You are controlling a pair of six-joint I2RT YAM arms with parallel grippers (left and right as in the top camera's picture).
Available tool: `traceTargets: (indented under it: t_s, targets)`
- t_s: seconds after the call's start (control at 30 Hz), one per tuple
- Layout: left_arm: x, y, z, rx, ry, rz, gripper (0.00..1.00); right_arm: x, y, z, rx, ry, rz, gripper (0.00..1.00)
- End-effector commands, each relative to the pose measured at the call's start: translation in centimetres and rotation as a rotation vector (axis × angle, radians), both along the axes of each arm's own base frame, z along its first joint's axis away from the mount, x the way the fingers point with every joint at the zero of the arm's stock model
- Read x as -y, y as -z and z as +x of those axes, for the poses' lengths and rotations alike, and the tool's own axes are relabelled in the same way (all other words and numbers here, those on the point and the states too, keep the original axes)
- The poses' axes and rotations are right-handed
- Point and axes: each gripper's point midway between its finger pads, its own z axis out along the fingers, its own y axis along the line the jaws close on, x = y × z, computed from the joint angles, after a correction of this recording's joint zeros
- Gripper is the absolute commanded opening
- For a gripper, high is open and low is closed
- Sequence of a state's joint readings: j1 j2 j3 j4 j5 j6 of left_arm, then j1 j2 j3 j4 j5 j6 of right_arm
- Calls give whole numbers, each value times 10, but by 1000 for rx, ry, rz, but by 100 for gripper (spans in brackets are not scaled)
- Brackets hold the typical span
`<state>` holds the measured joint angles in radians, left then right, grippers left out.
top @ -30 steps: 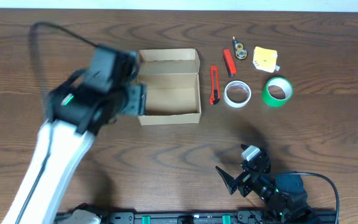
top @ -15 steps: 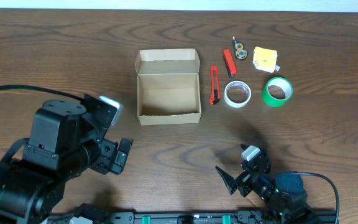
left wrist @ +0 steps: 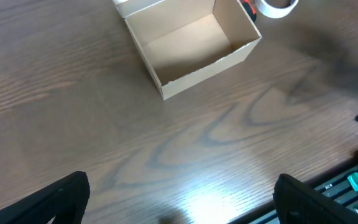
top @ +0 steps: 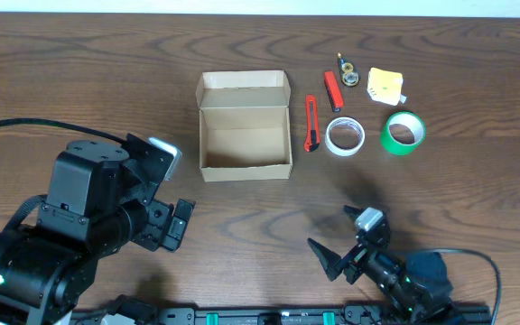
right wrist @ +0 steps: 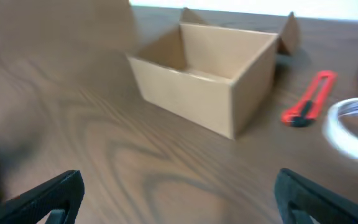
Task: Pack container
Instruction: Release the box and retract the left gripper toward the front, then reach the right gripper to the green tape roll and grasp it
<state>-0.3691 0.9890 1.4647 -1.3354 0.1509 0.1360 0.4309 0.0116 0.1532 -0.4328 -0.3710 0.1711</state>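
The dark wooden bench carries everything. The left arm bulks over its near-left part, and its jaws stand wide apart with nothing between them, looking down on bare wood in front of the box. The smaller right arm sits low at the near-right edge, its jaws likewise spread and empty, facing the box across the bench. The container stands near the middle of the bench, well apart from both arms. It is open and empty, with its lid flap folded back on the far side. To its right lie a green tape roll and a white tape roll, both flat and near each other. A long red cutter lies just beside the box's right wall, and a shorter red cutter lies behind it. Further back are a yellow item and a small brass-coloured piece too small to identify. The likely trouble is crowding: jaws coming down this wide over the long cutter could bump the box wall or nudge the white roll. The box looks light and nothing braces it, so a careless drop or a brush against its rim would probably slide it or fold the flap. By count there is one container, two tape rolls, two cutters, one yellow item and one small piece.
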Motion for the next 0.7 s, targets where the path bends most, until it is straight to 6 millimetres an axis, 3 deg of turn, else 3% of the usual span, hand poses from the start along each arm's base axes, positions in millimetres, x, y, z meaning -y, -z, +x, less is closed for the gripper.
traceTargets:
  t_s: [0.0, 0.33, 0.5, 0.67]
  targets:
    - [-1, -1, -1, 5, 12, 7, 95, -11, -1, -12, -267, 3, 239, 99]
    - [-1, -1, -1, 5, 12, 7, 95, 24, -40, 34, -149, 287, 370, 99]
    - [-1, -1, -1, 5, 12, 6, 95, 41, -52, 56, -161, 368, 240, 99]
    - [-1, -1, -1, 5, 12, 7, 95, 58, -80, 99, -154, 405, 52, 99]
